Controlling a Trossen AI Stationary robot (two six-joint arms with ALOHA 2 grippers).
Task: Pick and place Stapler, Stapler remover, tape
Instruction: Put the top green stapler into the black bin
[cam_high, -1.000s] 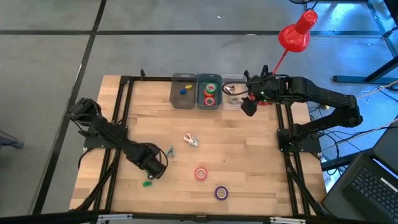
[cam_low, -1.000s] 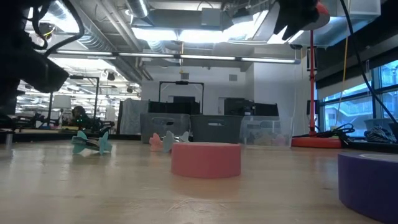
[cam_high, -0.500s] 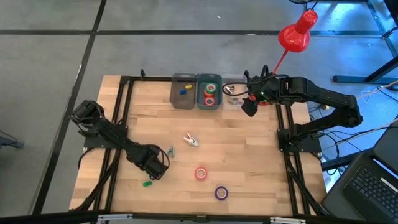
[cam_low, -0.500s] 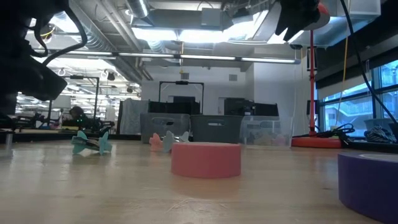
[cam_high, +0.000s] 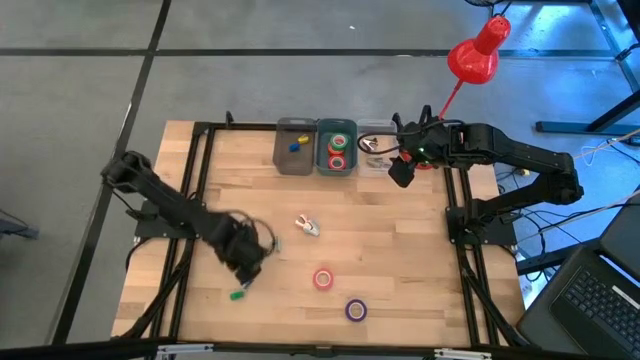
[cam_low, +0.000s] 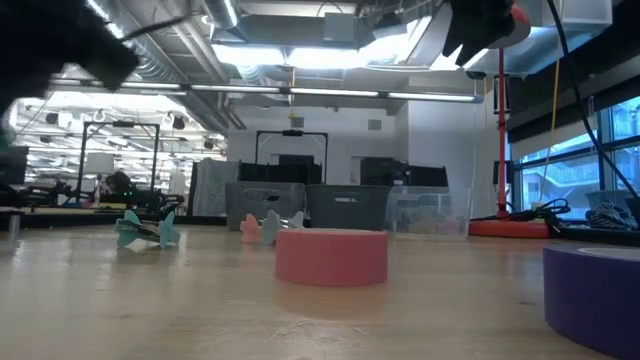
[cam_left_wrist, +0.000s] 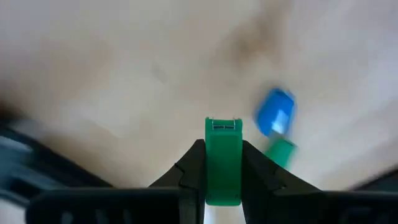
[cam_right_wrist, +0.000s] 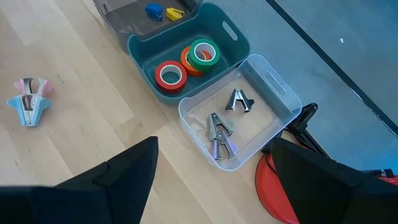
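Wooden table (cam_high: 400, 260), three bins at far edge. Teal bin (cam_right_wrist: 231, 38): red, orange, green tape. Clear bin (cam_right_wrist: 283, 99): staple removers. Out on the table, unsorted: pink tape (cam_high: 323, 278), purple tape (cam_high: 356, 310), pastel remover (cam_high: 308, 226). Left gripper (cam_left_wrist: 222, 163) clamps green stapler (cam_left_wrist: 222, 155). Right gripper (cam_high: 399, 172), fingers wide, above clear bin.

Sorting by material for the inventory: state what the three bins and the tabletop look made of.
Grey bin: likely tinted translucent plastic, its contents showing through. Teal bin: opaque moulded plastic, smooth, with cut-out handles. Clear bin: transparent plastic, the floor visible through its walls. Tabletop: wood, apparently butcher-block, with visible plank seams and grain and a matte finish.
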